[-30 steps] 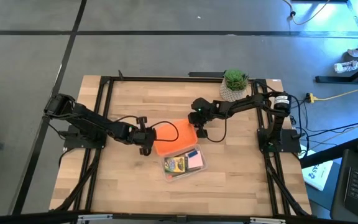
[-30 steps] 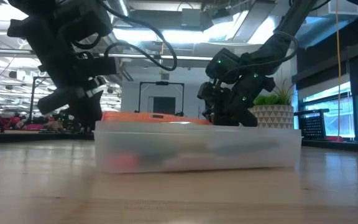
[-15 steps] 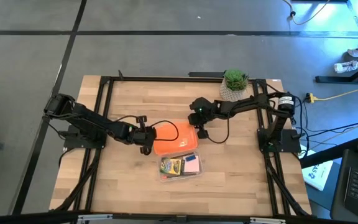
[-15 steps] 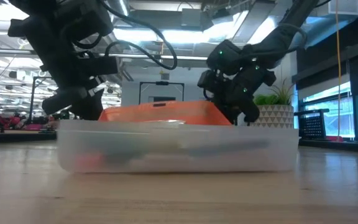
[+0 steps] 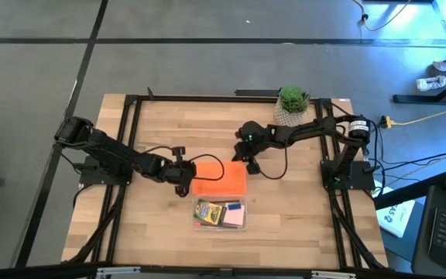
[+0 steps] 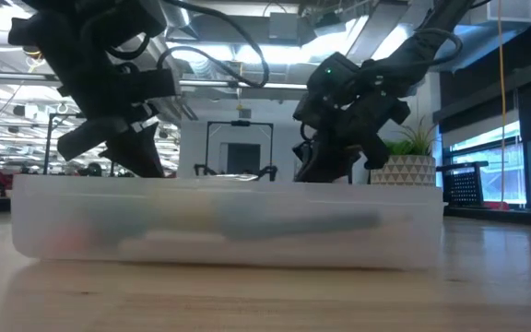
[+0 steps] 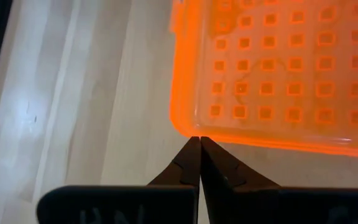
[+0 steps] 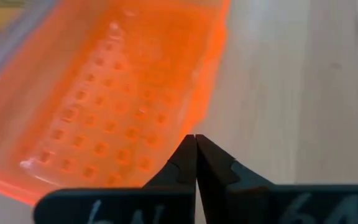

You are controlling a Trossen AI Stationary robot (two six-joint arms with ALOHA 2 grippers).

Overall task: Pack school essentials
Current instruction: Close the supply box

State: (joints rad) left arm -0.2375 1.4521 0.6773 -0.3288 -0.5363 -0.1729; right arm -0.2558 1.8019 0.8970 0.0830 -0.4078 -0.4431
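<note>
The orange lid [image 5: 220, 179] lies level between my two grippers, right against the clear case [image 5: 219, 214]. The case stands on the table nearer the front edge. It holds the green-and-yellow crayon box [image 5: 207, 210], the pale pink pad [image 5: 235, 216] and thin pencils. In the low view the case [image 6: 229, 221] hides the lid. My left gripper [image 5: 184, 177] is shut at the lid's left end. My right gripper [image 5: 249, 163] is shut at its far right corner. The scissors do not show. My left gripper is shut on nothing, just by the lid's rim near a left corner [image 7: 191, 132], slanting steeply down from the table's left. Whether the lid rests on the table I cannot tell. My right gripper is shut on nothing, just by the lid's rim [image 8: 199, 127] at the right end, slanting in from the far right.
A potted green plant [image 5: 293, 105] stands at the far edge behind my right arm. Black frame rails [image 5: 130, 139] run along the table's left, right and far sides. Bare wood lies to the left and right of the case.
The orange lid was tipped up over the case, then came down level. The clear case has slid out from under it toward the table's near edge and a little left, and now stands right against the lid. Both grippers stay shut at the lid's ends.
</note>
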